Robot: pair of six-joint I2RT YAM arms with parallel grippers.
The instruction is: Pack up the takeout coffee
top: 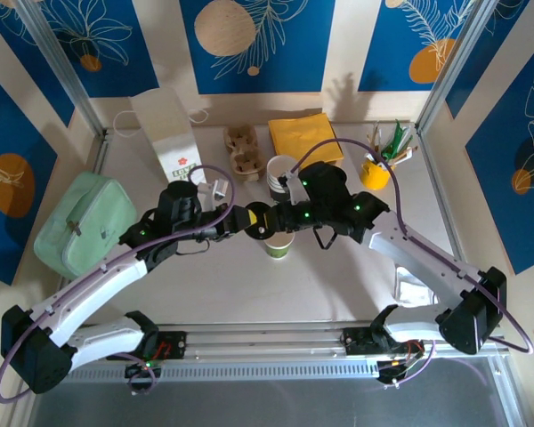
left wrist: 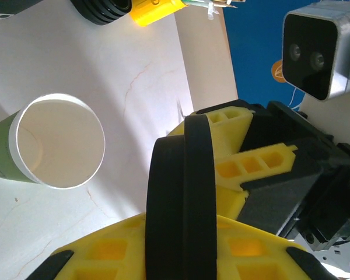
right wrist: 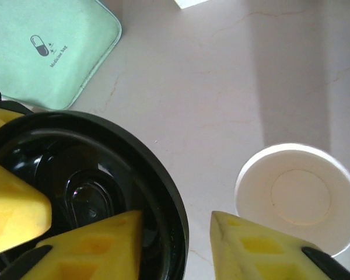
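top external view, left to right: our left claw (top: 246, 221) pinches a black lid (top: 260, 219) by its edge, above the cup (top: 279, 243). the cup stands upright and lidless on the table (top: 249, 285). above the cup, our right claw (top: 289, 213) is spread, loosely straddling the lid's rim.

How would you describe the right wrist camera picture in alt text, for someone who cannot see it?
A round black lid sits among yellow fingers in the foreground, above a pale table. An open, empty white cup stands at lower right, and a mint-green pouch lies at upper left.
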